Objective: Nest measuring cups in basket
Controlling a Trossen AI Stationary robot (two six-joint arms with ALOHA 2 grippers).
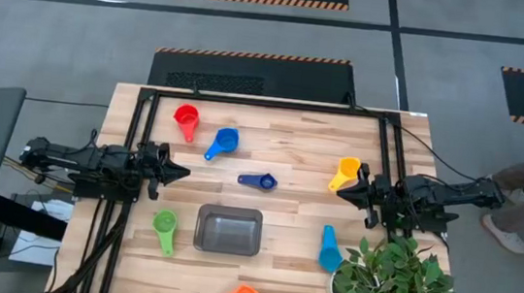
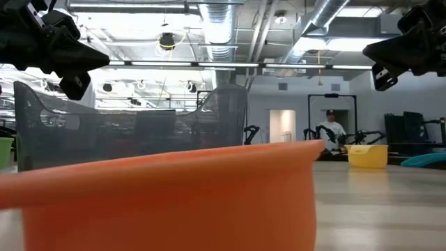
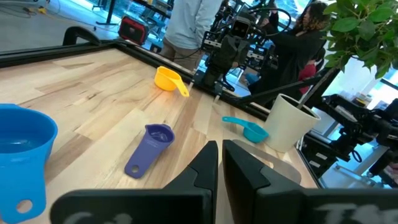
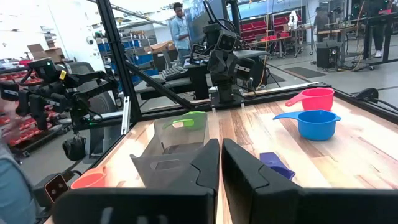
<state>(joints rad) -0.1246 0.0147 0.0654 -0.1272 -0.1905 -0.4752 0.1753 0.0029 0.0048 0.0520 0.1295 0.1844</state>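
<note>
Both jaws closed, empty, at opposite table edges, basket (image 1: 228,230) between, nearer front.

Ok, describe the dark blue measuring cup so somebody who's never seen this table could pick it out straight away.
Start at the dark grey basket in the middle of the wooden table. Just beyond it, towards the far edge, lies the dark blue measuring cup, alone at the table's centre. It is navy and small, darker than the brighter blue cup further back to its left.
</note>
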